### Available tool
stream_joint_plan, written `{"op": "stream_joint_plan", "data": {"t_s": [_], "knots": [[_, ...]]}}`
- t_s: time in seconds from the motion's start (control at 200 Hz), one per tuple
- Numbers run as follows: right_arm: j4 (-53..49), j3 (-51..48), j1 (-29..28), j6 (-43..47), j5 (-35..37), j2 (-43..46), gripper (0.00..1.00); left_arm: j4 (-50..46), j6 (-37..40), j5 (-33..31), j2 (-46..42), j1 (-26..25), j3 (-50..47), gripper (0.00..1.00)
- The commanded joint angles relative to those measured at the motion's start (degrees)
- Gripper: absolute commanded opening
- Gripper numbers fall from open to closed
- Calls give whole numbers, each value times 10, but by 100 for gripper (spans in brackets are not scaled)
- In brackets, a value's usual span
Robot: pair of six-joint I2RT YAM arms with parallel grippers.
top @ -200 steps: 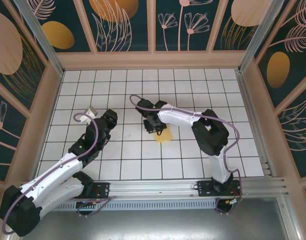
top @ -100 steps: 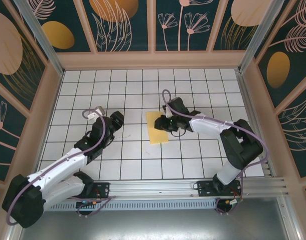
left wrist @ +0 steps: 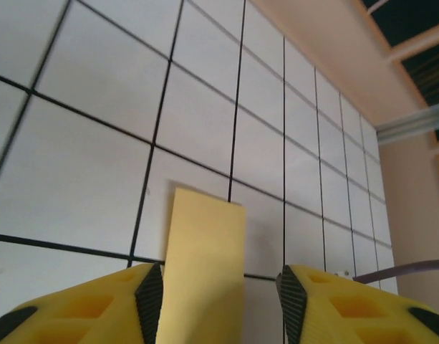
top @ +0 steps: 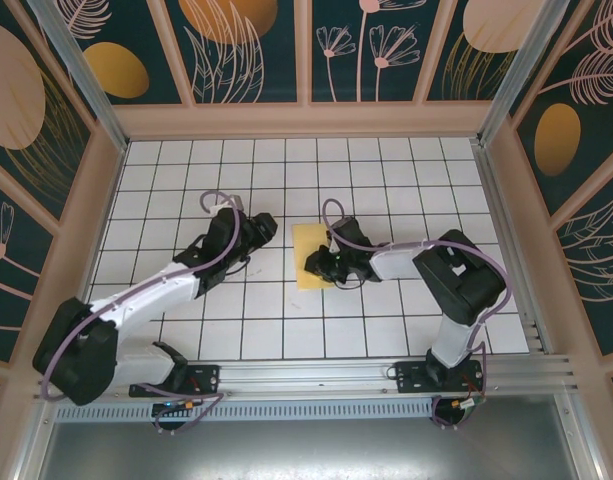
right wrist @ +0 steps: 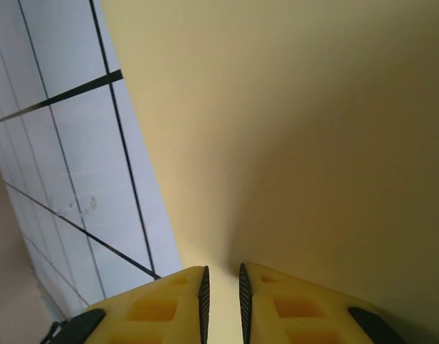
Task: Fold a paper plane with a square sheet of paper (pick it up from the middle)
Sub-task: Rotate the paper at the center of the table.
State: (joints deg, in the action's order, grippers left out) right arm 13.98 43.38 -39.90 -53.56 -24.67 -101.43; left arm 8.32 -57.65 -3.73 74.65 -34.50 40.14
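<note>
from above, the square sheet of paper [top: 308, 248], folded to a yellow strip, lies mid-table, with the left gripper [top: 270, 228] just left of it and the right gripper [top: 314, 267] over its near end. the left wrist view shows that claw released, its fingers [left wrist: 97, 308] wide apart and the strip lying between them on the tiles. the right wrist view shows what the top one hides: fingers [right wrist: 162, 308] narrowed to a slit over the paper, and i cannot tell if they pinch it.

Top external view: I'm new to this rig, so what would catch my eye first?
The pale-yellow paper at the middle of the white grid table. The right gripper sits over its near right corner, jaws almost closed; the open left gripper faces it from the left.
</note>
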Motion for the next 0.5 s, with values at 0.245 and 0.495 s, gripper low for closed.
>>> {"op": "stream_joint_plan", "data": {"t_s": [0.245, 0.495], "knots": [[2, -37, 12, -9, 75, 135, 27, -5, 22, 133, 138, 1, 96, 35], [-44, -86, 76, 42, 57, 182, 33, -23, 26, 190, 253, 0, 152, 26]]}}
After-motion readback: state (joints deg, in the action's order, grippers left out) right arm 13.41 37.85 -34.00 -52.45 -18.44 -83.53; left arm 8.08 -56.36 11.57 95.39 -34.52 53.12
